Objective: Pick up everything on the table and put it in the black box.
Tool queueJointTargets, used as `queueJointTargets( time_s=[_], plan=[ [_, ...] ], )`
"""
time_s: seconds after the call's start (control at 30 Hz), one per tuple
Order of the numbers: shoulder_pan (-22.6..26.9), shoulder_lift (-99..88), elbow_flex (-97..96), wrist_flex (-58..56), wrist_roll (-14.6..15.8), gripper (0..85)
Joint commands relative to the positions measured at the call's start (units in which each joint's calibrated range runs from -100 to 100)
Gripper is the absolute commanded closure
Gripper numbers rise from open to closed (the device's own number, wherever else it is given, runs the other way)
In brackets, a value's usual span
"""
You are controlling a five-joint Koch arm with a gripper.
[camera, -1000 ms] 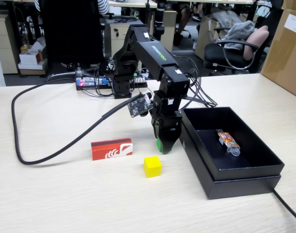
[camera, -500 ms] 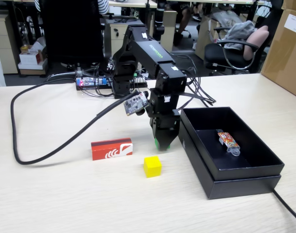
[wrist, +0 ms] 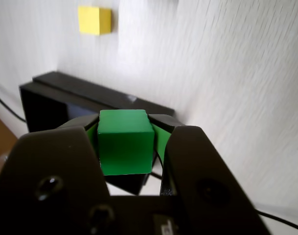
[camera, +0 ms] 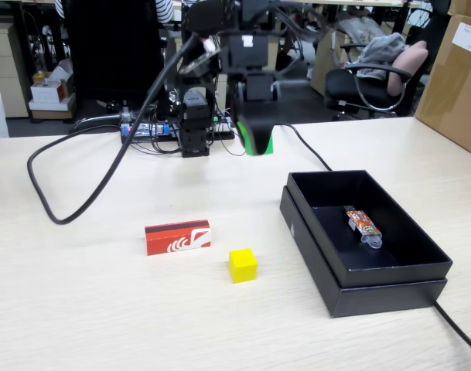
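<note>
Green cube (wrist: 125,142): small, rigid, seemingly light, clamped on opposite flat faces by the closed gripper (camera: 256,144), high above the table (camera: 104,309). Black box (camera: 390,274) lies well below, to its right in the fixed view.

Green cube (wrist: 125,142), yellow cube (camera: 242,264), black box (camera: 351,287)

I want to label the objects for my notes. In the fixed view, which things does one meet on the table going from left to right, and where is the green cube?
Red oblong box → yellow cube → black box, with a small patterned packet inside. The green cube is not on the table: the gripper holds it high above it.
</note>
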Motion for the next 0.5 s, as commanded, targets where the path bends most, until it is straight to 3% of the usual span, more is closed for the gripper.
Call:
queueJointTargets(
  time_s=[0.0, 0.23, 0.47],
  plan=[
    [2.7, -3.7, 3.3, -0.1, 0.5, 84.5],
    [7.4, 12.4, 18.8, 1.5, 1.5, 84.5],
    [8.5, 25.8, 22.8, 5.3, 1.5, 84.5]
  ],
)
